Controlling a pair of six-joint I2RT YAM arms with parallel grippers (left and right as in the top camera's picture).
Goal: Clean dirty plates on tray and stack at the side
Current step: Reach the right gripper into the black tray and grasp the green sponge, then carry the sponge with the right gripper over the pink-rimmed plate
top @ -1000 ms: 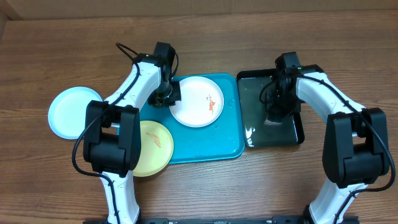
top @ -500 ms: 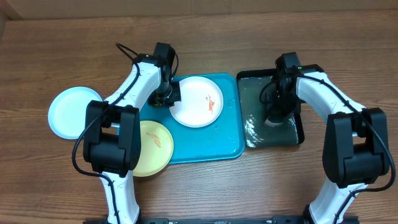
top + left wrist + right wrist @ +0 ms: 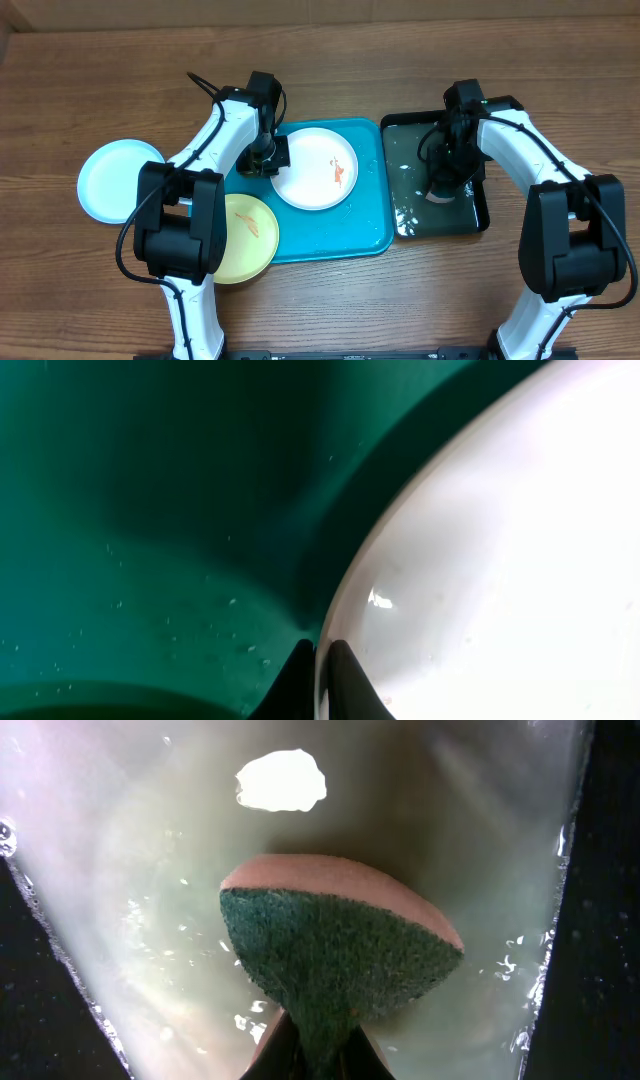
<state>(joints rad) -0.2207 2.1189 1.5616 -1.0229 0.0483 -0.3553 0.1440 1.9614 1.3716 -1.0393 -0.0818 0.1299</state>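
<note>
On the turquoise tray lies the white plate with an orange smear on its right side. My left gripper is shut on that plate's left rim; in the left wrist view its gripper pinches the white plate edge over the tray. A yellow plate with an orange streak overlaps the tray's front left corner. The mint-blue plate rests on the table at far left. My right gripper is shut on a green-and-pink sponge over the wet black tray.
The glossy black tray stands right of the turquoise one and holds shallow water with bright glare. Both arms arch over the table from the front edge. Bare wood table lies behind both trays.
Both grippers are closed: the left on the white plate's rim, the right on the sponge. The white plate has shifted slightly toward the front and left.
</note>
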